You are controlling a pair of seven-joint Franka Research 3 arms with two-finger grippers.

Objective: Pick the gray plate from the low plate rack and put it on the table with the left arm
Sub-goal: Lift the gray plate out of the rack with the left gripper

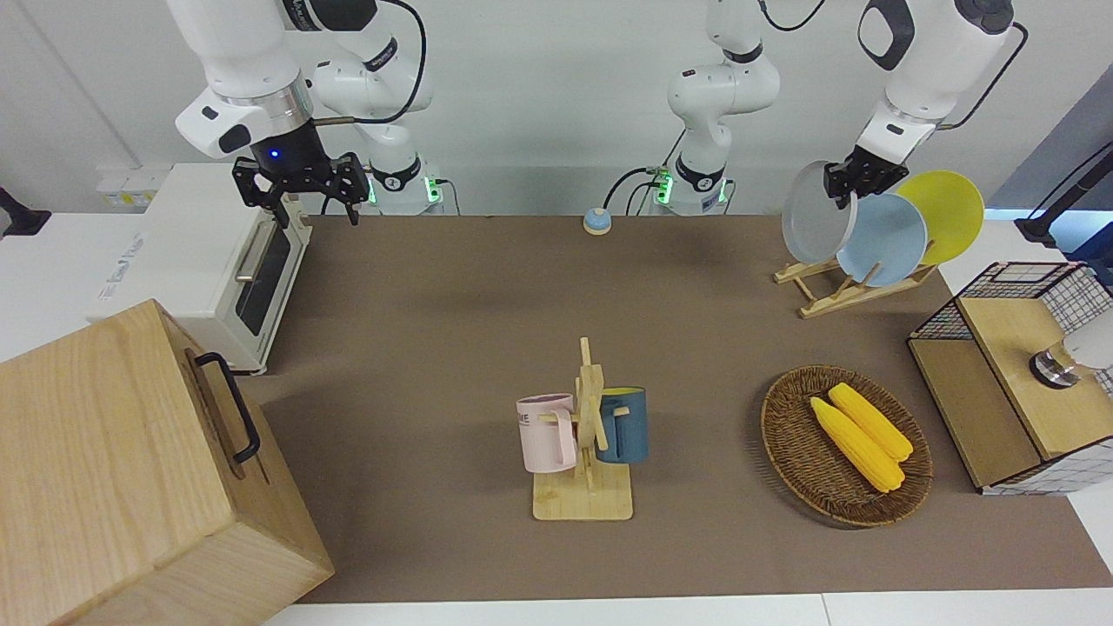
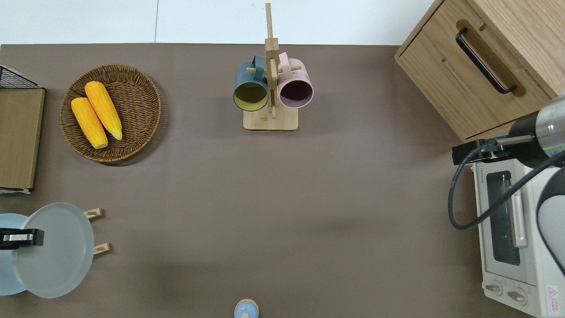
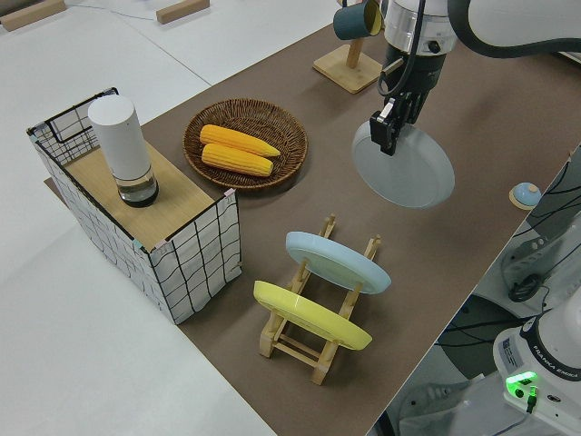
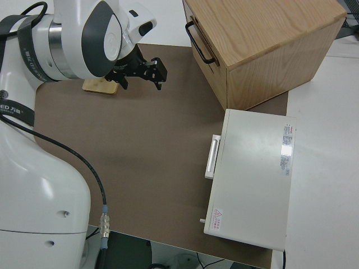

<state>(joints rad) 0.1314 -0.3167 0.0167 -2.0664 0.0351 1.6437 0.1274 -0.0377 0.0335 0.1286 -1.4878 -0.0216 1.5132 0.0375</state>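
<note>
Gripping gray plate (image 3: 405, 167) at its rim, left gripper (image 3: 385, 133) fingers pinching it, clear of rack (image 3: 313, 338); right arm parked, its fingers spread; no writing readable.

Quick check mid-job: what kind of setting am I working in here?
Most likely a lab bench dressed as a kitchen: a toaster oven, a mug stand and a low plate rack sit on one table between two mounted arms.
</note>
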